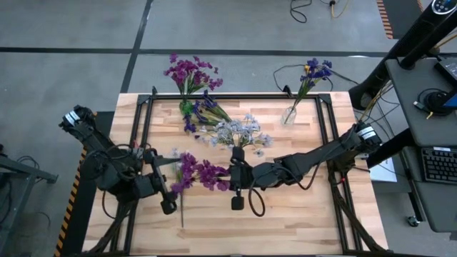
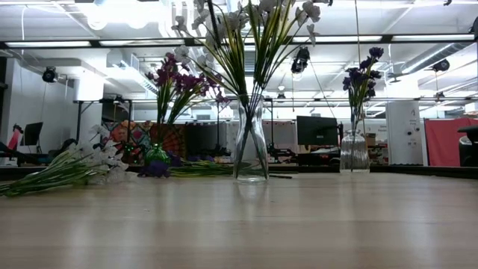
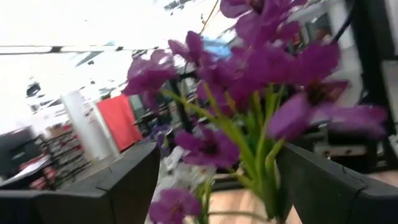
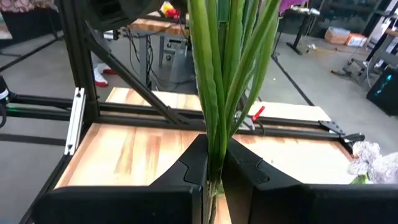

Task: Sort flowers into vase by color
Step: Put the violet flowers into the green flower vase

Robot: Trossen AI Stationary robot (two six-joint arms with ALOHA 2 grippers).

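Right wrist view puts it plainly: the right gripper [image 4: 214, 171] has its dark fingers [image 4: 245, 168] pinched tight on a bunch of long flat green stems [image 4: 227, 74], which rise straight up out of the grip, long axis upright. Seen from above, that gripper [image 1: 236, 171] sits at mid-surface holding the magenta-purple spray [image 1: 241, 132], its blossoms spread just beyond the fingers toward the left gripper. Over to the left, the left gripper [image 1: 168, 203] stands with fingers wide apart around the magenta-purple spray [image 1: 201, 173], not closed on it; its stems run right, into the right gripper. Farther out, a clear glass vase [image 1: 288, 115] with blue-violet flowers [image 1: 315, 71] stands at the far right, nearer the right arm.
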